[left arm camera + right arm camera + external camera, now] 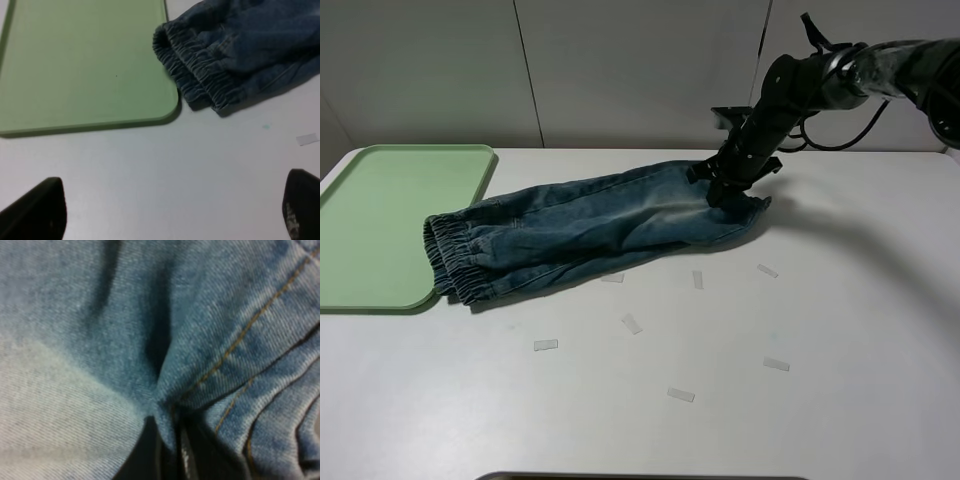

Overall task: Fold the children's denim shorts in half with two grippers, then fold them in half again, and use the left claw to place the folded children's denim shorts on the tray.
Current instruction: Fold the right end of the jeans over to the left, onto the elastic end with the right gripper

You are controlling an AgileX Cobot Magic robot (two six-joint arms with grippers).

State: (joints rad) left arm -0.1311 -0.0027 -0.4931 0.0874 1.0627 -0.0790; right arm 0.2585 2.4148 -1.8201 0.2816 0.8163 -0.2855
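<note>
Exterior high: shorts lie folded once, I judge; my right tool pinches their leg end, left tool spread; second fold and tray placement pending

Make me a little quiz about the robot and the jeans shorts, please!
1. True or false: the denim shorts lie wholly inside the green tray.
2. Where does the right hand pinch the shorts? A. At the waistband. B. At the end far from the tray. C. In the middle.
3. Fill the gap: the left hand, above the table, is ___ and holds nothing.
Key: 1 false; 2 B; 3 open.
</note>
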